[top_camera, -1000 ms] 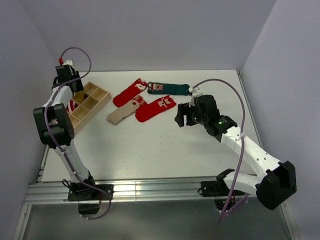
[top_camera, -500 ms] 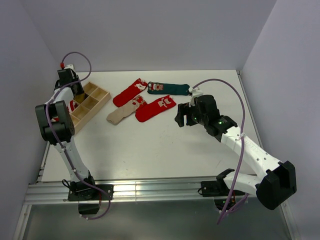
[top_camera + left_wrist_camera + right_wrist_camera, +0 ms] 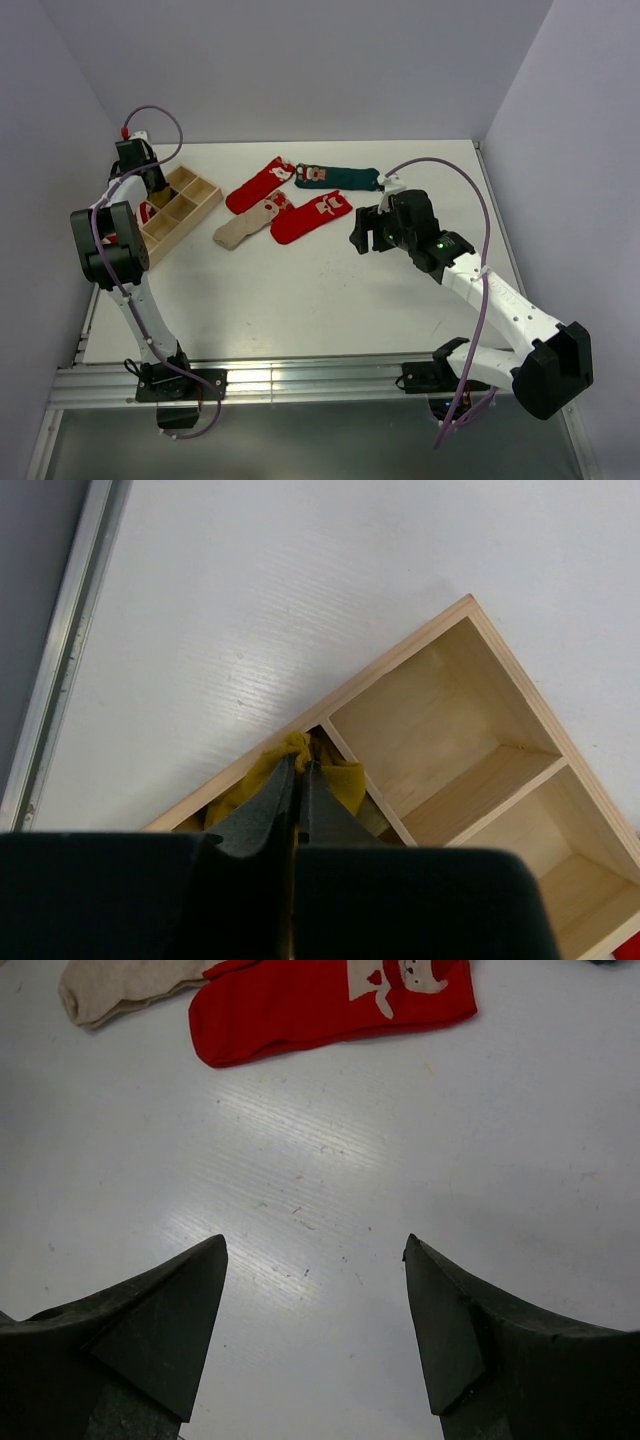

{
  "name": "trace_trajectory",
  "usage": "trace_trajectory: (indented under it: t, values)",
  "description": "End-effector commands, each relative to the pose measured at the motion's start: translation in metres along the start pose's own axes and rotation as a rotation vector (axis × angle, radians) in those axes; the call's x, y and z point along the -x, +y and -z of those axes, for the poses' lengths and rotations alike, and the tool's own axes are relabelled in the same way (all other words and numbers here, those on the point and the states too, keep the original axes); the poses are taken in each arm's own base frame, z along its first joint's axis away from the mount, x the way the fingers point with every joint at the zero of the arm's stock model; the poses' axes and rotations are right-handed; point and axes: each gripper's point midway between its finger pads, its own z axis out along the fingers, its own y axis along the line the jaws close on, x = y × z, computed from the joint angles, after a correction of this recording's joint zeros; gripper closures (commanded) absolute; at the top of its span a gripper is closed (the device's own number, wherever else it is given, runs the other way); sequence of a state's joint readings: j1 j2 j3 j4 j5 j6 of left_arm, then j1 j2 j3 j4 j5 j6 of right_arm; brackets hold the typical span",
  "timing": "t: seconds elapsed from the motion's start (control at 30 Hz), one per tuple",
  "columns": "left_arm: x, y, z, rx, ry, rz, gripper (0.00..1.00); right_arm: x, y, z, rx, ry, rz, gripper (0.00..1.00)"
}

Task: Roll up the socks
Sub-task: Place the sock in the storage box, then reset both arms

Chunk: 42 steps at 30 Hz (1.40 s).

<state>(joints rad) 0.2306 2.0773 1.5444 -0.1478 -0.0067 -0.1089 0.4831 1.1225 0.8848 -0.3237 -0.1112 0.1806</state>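
My left gripper [image 3: 298, 768] is shut on a mustard yellow sock [image 3: 346, 782] at the compartment next to the far corner one of a wooden divided box [image 3: 400, 672]; in the top view the left gripper [image 3: 152, 186] sits over that box [image 3: 203, 201]. A red-and-white striped sock [image 3: 146, 211] lies in another compartment. On the table lie a red sock [image 3: 258, 185], a dark green sock [image 3: 340, 177], a beige sock [image 3: 245, 226] and a second red sock [image 3: 312, 216]. My right gripper [image 3: 362, 236] is open and empty, hovering over bare table [image 3: 315, 1250] just short of the second red sock [image 3: 320, 1000] and the beige sock [image 3: 120, 985].
The wooden box has several compartments, some of the ones beside the mustard sock bare [image 3: 440, 720]. A metal rail [image 3: 60, 660] runs along the table's left edge. Walls close the table at back and sides.
My left gripper has shifted slightly down and right onto the box. The right arm and the socks on the table have not moved.
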Motion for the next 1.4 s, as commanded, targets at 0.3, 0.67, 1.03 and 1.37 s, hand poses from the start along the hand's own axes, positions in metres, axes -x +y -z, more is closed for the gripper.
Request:
trace_trajectory:
  t: [0.3, 0.67, 1.03, 1.37]
  values:
    - [-0.084, 0.004, -0.002, 0.023, 0.319, 0.041, 1.00, 0.022, -0.005, 0.007, -0.024, -0.074, 0.020, 0.22]
    - [-0.096, 0.006, -0.022, 0.043, 0.386, -0.030, 0.94, 0.018, -0.007, 0.008, -0.034, -0.072, 0.020, 0.22]
    - [-0.058, -0.005, -0.020, 0.012, 0.276, -0.021, 0.66, 0.023, -0.007, 0.015, -0.037, -0.096, 0.021, 0.23]
    - [0.052, -0.015, 0.054, 0.007, 0.040, -0.001, 0.39, 0.040, -0.008, 0.035, -0.058, -0.167, 0.020, 0.21]
